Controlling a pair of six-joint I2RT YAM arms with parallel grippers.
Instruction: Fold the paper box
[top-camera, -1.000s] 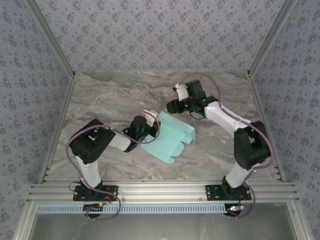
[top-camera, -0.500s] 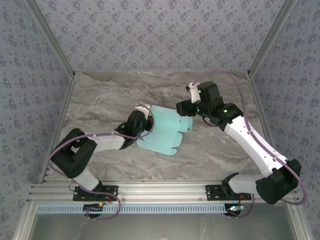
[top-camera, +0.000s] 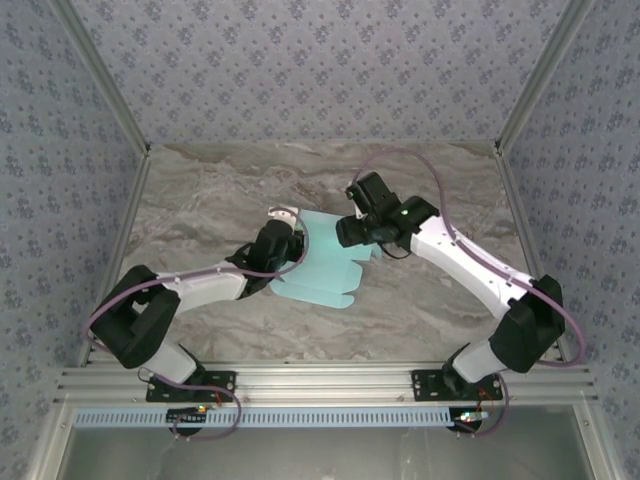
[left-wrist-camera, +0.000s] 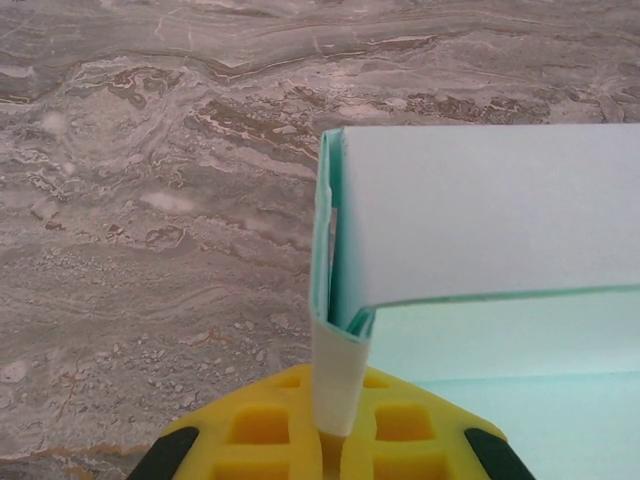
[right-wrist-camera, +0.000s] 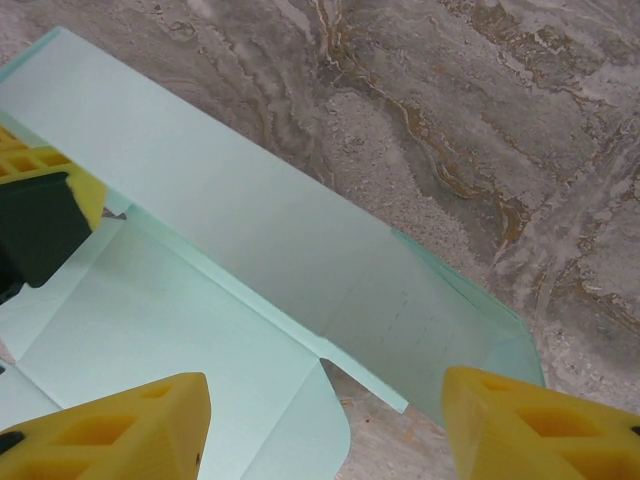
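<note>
- The paper box (top-camera: 325, 265) is pinched at one edge, mid-table, by the left gripper (left-wrist-camera: 335, 440).
- The right gripper (right-wrist-camera: 325, 425) is spread above the raised flap (right-wrist-camera: 250, 210), which is best pushed over along its crease.

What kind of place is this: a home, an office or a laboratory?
Probably a laboratory robot cell: a marble-patterned table walled by patterned panels, with the left arm and the right arm bolted to an aluminium rail.

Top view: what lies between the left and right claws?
The paper box: in the top view it spans from the left claw, shut on its edge, to the open right claw.
</note>
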